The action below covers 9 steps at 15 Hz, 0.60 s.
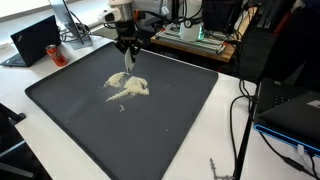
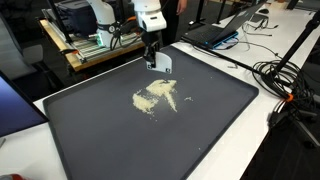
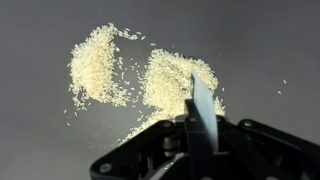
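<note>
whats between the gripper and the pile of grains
A white card, clamped in the gripper, sticks out toward the grains. The wrist view shows this most clearly, and nothing else lies between them.

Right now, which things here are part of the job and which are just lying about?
In the job: claw, card it grips, grains, mat.
Lying about: laptop, cables.
</note>
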### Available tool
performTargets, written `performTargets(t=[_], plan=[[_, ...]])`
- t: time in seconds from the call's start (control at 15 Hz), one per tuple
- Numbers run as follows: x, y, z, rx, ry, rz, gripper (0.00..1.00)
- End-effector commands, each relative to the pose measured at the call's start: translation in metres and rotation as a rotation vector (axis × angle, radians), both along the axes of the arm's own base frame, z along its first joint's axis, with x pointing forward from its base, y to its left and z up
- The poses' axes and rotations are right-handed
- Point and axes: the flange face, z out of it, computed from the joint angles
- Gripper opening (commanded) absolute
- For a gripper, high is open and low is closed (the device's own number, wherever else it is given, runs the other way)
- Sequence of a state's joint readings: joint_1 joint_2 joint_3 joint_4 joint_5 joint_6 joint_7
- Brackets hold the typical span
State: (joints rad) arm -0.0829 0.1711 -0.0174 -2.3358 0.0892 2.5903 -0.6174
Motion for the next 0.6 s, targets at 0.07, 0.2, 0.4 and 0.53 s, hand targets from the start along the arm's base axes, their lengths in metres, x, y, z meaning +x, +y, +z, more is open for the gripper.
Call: performTargets(t=[0.07,0.2,0.4,0.53], plan=[[-0.004,-0.002,-0.027,0.001,0.0,0.091,0.01],[-0.003,0.004,-0.038,-0.001,0.005,0.103,0.01],[0.001,0.014,-0.05,-0.014,-0.018,0.102,0.01],[0.005,0.016,-0.059,-0.033,-0.035,0.089,0.01]])
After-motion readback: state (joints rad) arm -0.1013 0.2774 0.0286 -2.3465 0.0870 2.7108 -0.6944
